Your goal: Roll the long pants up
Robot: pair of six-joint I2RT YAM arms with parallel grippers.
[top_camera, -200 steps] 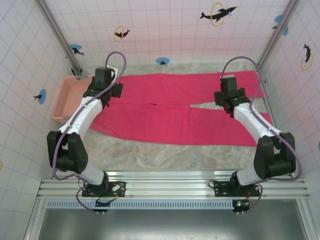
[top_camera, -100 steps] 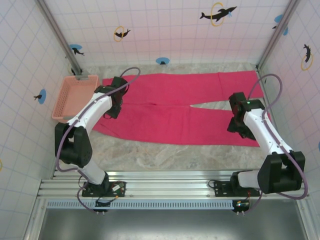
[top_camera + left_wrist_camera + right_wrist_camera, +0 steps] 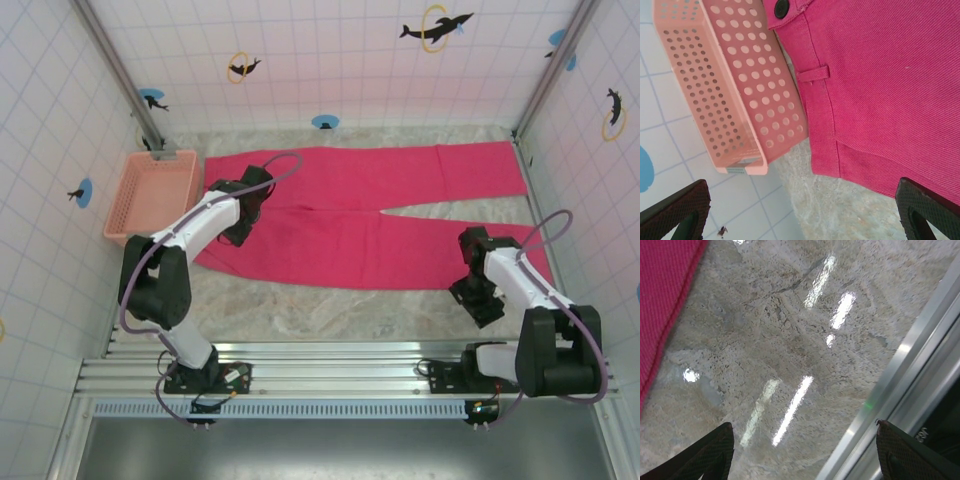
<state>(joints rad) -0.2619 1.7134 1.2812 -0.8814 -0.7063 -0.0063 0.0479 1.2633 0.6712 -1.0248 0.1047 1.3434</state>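
Pants (image 3: 350, 180) lie flat across the far tabletop (image 3: 330, 305), waist end beside the basket (image 3: 150, 190). From above, the left arm hides part of the waistband. Left claw (image 3: 800, 210) gapes wide and empty over the waist corner, tips cut off at the frame edge. Right claw (image 3: 805, 452) has jaws apart and empty over bare tabletop. A second ago it hung over the pant leg; both arms have since drawn back toward the near edge.

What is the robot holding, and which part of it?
Nothing is held. Both hands are open: the left hand hangs over the long pants by the waistband, the right hand over the table.
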